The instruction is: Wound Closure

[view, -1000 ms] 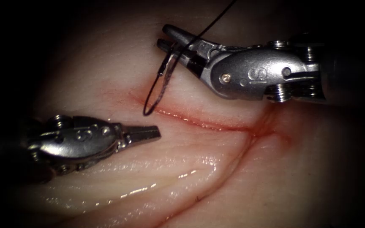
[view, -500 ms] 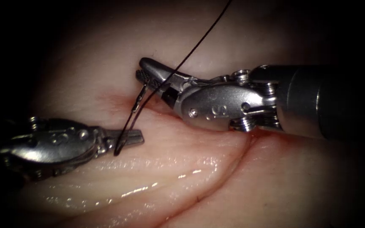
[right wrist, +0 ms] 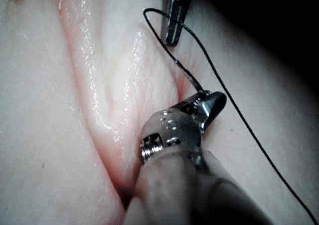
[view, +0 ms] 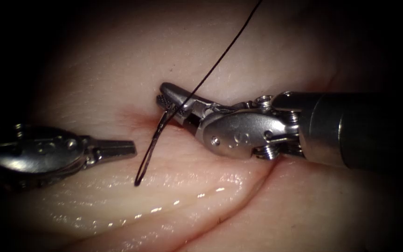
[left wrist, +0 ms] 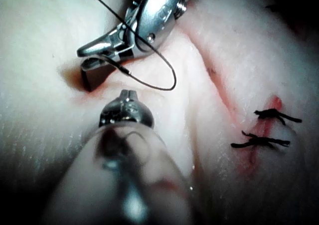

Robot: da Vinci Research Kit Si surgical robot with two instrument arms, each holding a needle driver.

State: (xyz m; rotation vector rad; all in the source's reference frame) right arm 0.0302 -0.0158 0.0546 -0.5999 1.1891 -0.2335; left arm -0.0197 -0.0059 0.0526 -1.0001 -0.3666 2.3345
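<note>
The needle (view: 149, 148) is clamped in the jaws of the right tool (view: 166, 99) near its swaged end, where the thread (view: 220, 55) is attached. From that grip a loop of thread hangs down across the left end of the cut (view: 141, 119), and it is seen lying free above the tissue (view: 94, 70) (not buried in it) in the endoscope view. In the left wrist view the loop of thread is seen clear of the surface as well. The thread is carried up and away from the right tool's jaws. The left tool (view: 126, 149) is held to the left of the needle, apart from it, with its jaws together and nothing between them. Two finished stitches (left wrist: 264, 130) are seen further along the cut in the left wrist view.
</note>
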